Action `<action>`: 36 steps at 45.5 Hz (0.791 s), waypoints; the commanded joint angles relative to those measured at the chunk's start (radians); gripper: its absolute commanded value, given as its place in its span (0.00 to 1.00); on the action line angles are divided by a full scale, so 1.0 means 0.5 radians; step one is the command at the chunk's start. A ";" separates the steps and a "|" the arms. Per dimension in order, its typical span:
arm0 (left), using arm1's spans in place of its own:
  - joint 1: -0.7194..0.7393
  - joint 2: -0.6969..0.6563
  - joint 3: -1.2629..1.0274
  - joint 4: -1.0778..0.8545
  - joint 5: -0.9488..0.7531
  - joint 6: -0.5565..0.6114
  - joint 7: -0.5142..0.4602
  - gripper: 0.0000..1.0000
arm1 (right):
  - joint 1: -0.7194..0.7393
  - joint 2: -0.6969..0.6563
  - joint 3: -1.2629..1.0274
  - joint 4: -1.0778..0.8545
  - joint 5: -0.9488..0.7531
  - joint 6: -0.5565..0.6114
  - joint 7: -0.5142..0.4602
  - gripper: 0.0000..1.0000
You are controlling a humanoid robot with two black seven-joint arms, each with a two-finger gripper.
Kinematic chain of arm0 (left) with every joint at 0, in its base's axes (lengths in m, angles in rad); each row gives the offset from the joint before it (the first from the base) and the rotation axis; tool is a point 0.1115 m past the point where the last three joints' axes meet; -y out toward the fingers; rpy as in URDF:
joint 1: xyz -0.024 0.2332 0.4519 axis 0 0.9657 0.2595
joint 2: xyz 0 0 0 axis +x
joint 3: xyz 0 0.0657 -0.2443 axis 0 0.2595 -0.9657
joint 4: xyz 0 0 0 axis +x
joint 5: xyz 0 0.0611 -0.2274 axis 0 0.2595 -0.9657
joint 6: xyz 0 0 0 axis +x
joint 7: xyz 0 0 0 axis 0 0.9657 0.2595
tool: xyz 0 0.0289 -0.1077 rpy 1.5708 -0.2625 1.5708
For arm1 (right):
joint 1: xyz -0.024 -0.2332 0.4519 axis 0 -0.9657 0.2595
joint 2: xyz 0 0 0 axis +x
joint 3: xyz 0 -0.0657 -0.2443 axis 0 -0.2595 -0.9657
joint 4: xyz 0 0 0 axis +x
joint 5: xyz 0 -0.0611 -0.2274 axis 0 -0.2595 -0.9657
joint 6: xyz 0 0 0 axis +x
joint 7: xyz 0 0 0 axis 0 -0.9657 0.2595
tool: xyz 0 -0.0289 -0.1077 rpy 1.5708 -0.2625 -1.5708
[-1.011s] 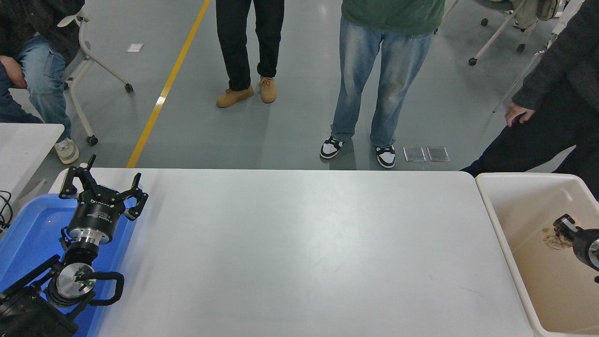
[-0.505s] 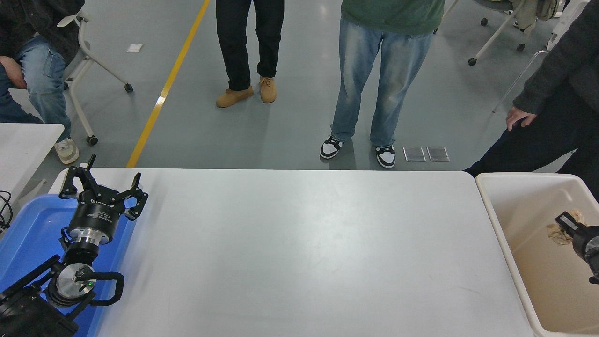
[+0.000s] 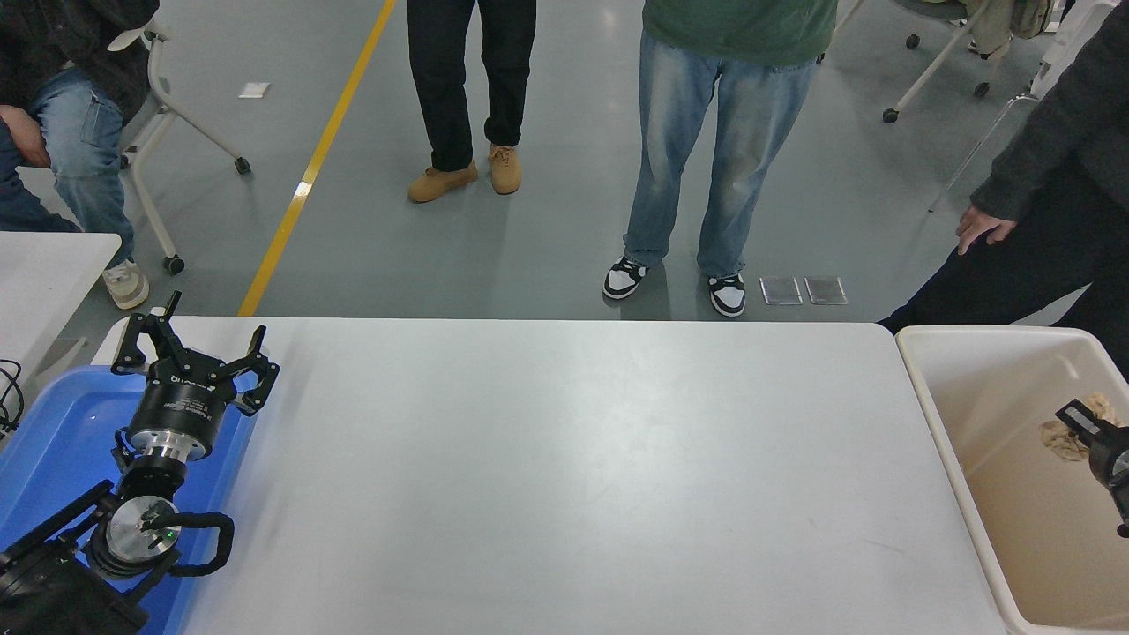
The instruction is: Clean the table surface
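The table [image 3: 564, 476] lies left of the right gripper [image 3: 1083, 423], which hangs over the bin [image 3: 935, 414] by a crumpled wad [image 3: 1063, 438]; grip state cannot be told. Left gripper [image 3: 190, 357] parked, fingers spread wide

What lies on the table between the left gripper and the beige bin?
Nothing: in the head view the table surface between left gripper and beige bin is bare.

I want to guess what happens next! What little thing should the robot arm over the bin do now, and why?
Probably let go: the right gripper holds a crumpled beige wad over the beige bin, and the table surface looks bare.
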 commanded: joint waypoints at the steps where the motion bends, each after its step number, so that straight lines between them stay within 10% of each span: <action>1: 0.000 0.000 0.000 0.000 0.000 0.000 0.000 0.99 | -0.003 -0.007 0.002 -0.006 0.000 -0.003 0.001 0.98; 36: 0.000 0.000 0.000 0.000 0.000 0.000 0.000 0.99 | 0.025 -0.019 0.051 -0.028 0.013 -0.006 0.001 0.98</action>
